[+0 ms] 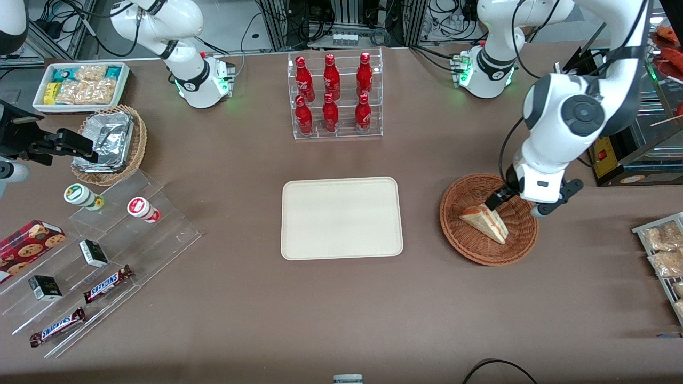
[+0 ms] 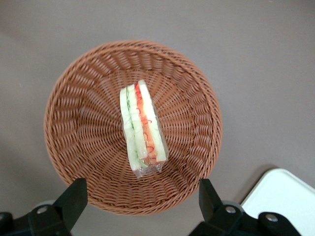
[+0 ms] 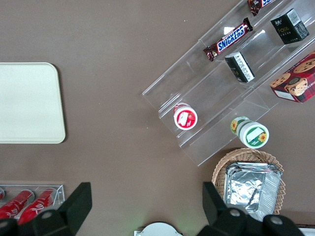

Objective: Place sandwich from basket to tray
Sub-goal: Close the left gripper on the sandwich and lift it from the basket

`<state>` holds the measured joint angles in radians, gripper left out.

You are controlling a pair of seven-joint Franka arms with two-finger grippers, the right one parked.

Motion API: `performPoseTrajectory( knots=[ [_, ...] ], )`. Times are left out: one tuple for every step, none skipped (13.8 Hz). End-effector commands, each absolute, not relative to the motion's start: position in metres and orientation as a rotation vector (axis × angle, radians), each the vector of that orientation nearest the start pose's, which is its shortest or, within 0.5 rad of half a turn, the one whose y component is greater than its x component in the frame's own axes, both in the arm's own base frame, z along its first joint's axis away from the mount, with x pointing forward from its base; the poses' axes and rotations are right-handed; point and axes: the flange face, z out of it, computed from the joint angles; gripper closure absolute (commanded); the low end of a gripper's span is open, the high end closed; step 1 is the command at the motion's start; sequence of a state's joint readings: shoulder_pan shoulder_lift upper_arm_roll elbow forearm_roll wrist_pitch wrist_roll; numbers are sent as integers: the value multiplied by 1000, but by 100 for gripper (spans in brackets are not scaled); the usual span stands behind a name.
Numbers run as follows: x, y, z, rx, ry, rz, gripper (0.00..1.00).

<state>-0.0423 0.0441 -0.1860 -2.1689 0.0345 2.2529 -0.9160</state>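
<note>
Above the basket (image 1: 489, 220) at the front view's right, the gripper (image 1: 515, 201) hangs with fingers (image 2: 74, 201) spread wide, seemingly clear of the sandwich (image 1: 484, 222) inside; the tray (image 1: 341, 218) sits mid-frame.

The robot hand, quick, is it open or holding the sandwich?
Left hand: open, holding nothing, hovering above the sandwich in the basket.

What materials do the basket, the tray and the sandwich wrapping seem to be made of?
The basket, under the open gripper, looks like woven wicker: reddish-brown strands in rings, matte. The tray seems to be moulded plastic: smooth, cream, with rounded corners and a low rim. The sandwich appears wrapped in clear film, which shines and crinkles at its end.
</note>
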Motion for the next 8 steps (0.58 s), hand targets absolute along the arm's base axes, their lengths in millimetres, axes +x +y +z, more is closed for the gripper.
performPoseTrajectory(
  knots=[
    [531,-120,353,-2927,-1142,-41,0],
    [533,-121,343,-2916,-1165,-29,0],
    [533,-121,332,-2905,-1181,-6,0],
    [535,-120,322,-2901,-1188,10,0],
    [536,-121,309,-2900,-1191,24,0],
    [535,-121,297,-2904,-1192,26,0],
    [535,-121,293,-2911,-1195,16,0],
    [535,-121,285,-2905,-1200,30,0]
  ],
)
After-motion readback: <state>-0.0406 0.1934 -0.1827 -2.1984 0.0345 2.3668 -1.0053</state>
